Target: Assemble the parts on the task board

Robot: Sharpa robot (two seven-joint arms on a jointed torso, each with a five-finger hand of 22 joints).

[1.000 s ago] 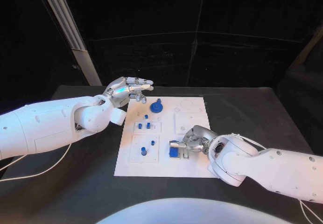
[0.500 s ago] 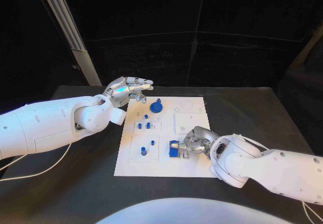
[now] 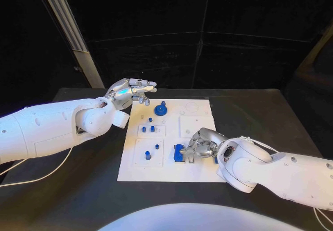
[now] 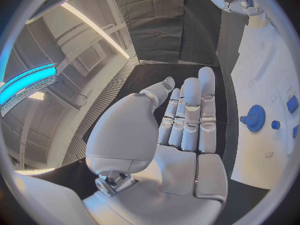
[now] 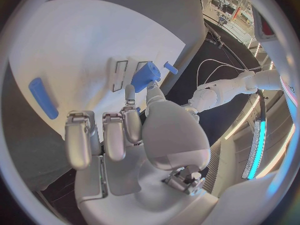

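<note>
On the black table (image 3: pixel 277 110), the white task board (image 3: pixel 201 173) lies with its long side running away from the robot, between the two arms.

Left arm: comes in over the board's far left corner. Left hand (image 3: pixel 132 92) hovers above the table just off that corner, fingers straight and apart, holding nothing. The blue gear (image 3: pixel 161 110) sits just beside it on the board's far end.

Right arm: reaches in from the near right. Right hand (image 3: pixel 196 146) is low over the board's near half, thumb tip at a blue block (image 3: pixel 180 153) that sits on the board; the fingers curl alongside. In the right wrist view the block (image 5: pixel 145 76) stands out past the fingertips, right by a pair of narrow slots (image 5: pixel 127 74) in the board.

Small parts: two short blue pegs (image 3: pixel 147 129) stand in a raised square in the middle, two more pegs in the square nearer the robot. A long blue bar (image 5: pixel 43 97) lies flat on the board behind the right hand.

Key relation, as I judge it: the block is ahead of the right fingertips and the slots lie directly under or just beyond it, so the right hand, much the nearer, does the seating. Whether the block's long side is parallel to the slots I cannot tell.
</note>
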